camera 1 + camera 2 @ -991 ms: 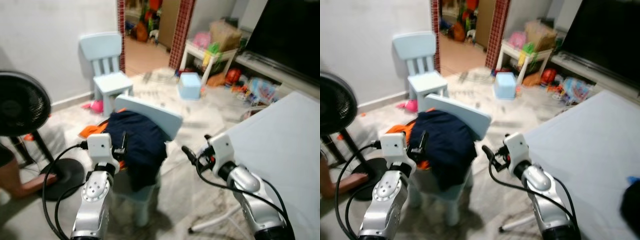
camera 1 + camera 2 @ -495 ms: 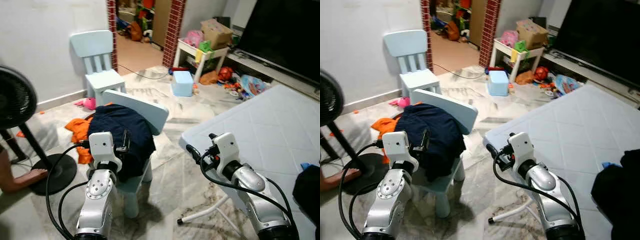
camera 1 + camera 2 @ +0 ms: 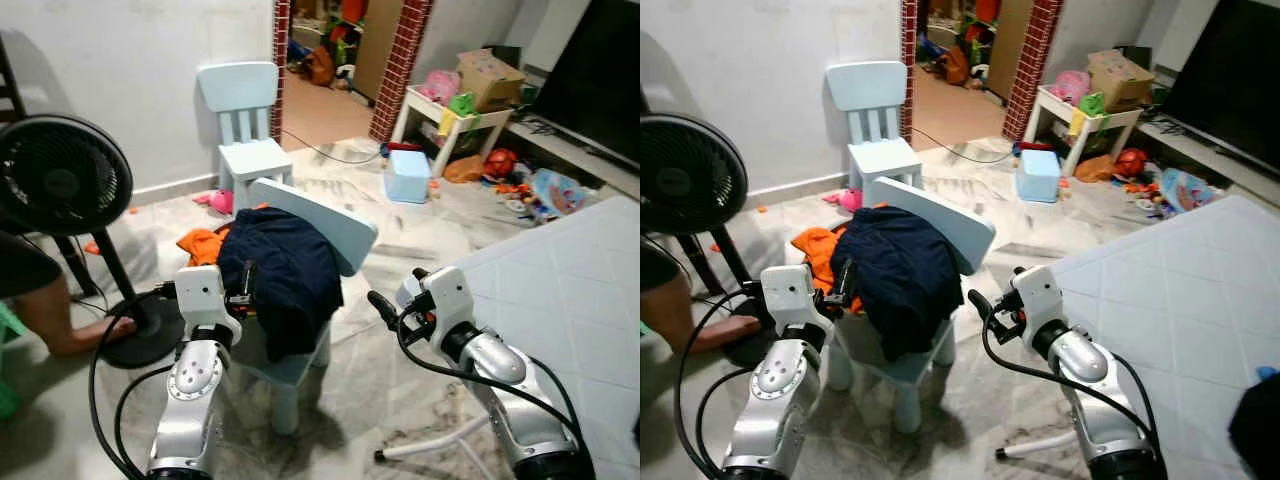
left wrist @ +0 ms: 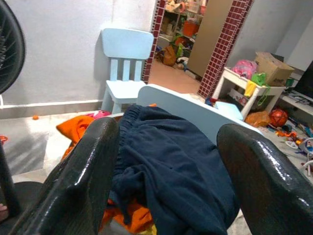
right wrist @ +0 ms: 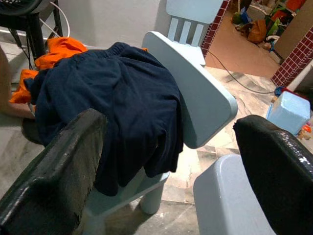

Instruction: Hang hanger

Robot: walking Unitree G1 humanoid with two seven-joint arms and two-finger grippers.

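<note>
Near chair, the landmark, carrying a heap of two garments: a navy garment draped over its seat and an orange garment beneath it, on the side toward the fan. The left gripper, fingers apart and empty, hangs just beside the navy garment; the right gripper, also spread and empty, is near the chair's other side. No hanger can be made out; if one is present, it probably lies under the clothes. The step in hand appears to be locating it: lifting the navy garment aside by one edge, without dragging the whole heap off the seat, would serve best. Counted: two pale blue chairs, the second chair behind the first against the wall; one fan; one person's leg and bare foot beside the fan's base.
</note>
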